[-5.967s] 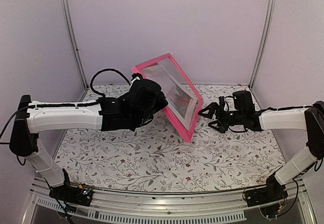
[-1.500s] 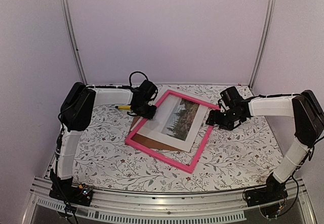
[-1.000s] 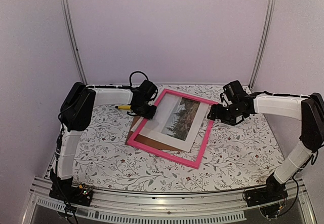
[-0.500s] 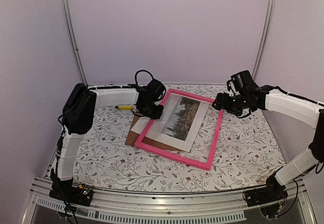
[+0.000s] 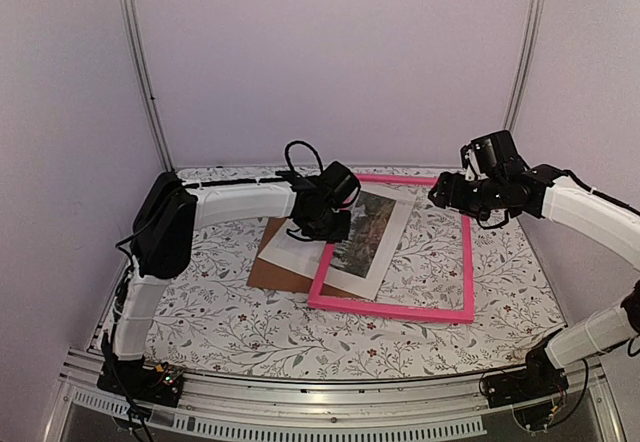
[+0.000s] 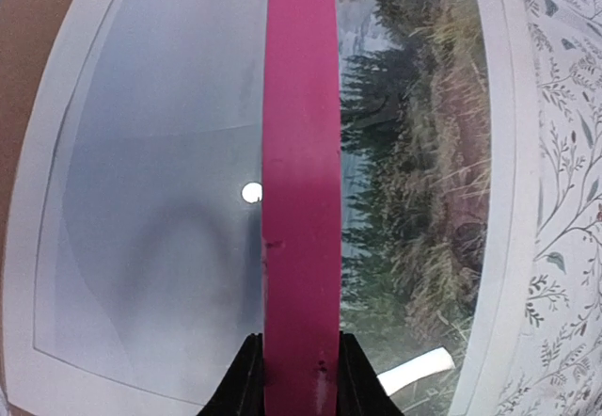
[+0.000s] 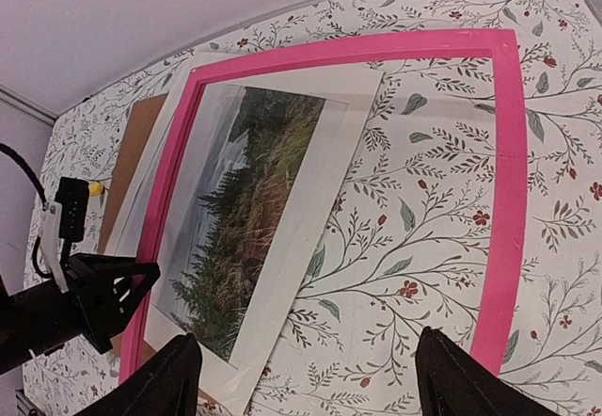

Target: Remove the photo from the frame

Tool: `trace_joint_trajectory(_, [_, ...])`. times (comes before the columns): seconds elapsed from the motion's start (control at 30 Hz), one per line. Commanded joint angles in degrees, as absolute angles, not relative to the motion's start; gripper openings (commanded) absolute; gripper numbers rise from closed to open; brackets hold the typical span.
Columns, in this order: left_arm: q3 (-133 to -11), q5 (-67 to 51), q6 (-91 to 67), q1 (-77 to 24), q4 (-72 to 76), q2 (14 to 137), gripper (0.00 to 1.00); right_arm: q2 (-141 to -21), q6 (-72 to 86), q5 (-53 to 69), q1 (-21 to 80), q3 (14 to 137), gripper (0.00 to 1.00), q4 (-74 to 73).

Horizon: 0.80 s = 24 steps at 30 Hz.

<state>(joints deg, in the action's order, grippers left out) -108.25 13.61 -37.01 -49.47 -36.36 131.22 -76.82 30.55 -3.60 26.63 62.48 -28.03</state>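
The pink frame (image 5: 467, 262) lies tilted over the table, and its left side crosses over the photo (image 5: 378, 224). My left gripper (image 5: 325, 226) is shut on that left side; in the left wrist view the pink bar (image 6: 299, 181) runs up between my fingers (image 6: 243, 386). The photo (image 6: 414, 181), with dark trees and a white border, lies under the bar on the brown backing board (image 5: 275, 268). My right gripper (image 5: 446, 194) hangs open and empty above the frame's far right part. Its view shows the frame (image 7: 503, 200), the photo (image 7: 254, 209) and the board (image 7: 132, 162).
The table (image 5: 250, 322) has a floral cover. Lilac walls close in on three sides, with metal uprights (image 5: 140, 72) at the back corners. A metal rail (image 5: 320, 402) runs along the near edge. The left arm's black cable (image 5: 300, 152) loops above its wrist.
My left gripper has moved right with the frame's left side, dragging the frame right across the photo. The photo and board stayed put. My right gripper has risen and moved right.
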Motion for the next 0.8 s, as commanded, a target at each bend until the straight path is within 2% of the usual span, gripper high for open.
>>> trace_joint_trajectory(0.0, [-112.9,13.6,-46.1,-52.1,-34.1,132.7,0.00,-72.7,29.7,-6.5,27.0,64.3,0.82,-29.1])
trace_joint_trajectory(0.43, [-128.5,13.5,-54.2,-58.6,-33.8,144.0,0.00,-68.8,27.7,-9.5,26.9,64.0,0.83,-31.8])
trace_joint_trajectory(0.77, [-133.8,15.9,-54.6,-61.2,-28.9,149.0,0.00,-67.6,26.5,-10.1,27.0,63.3,0.84,-32.2])
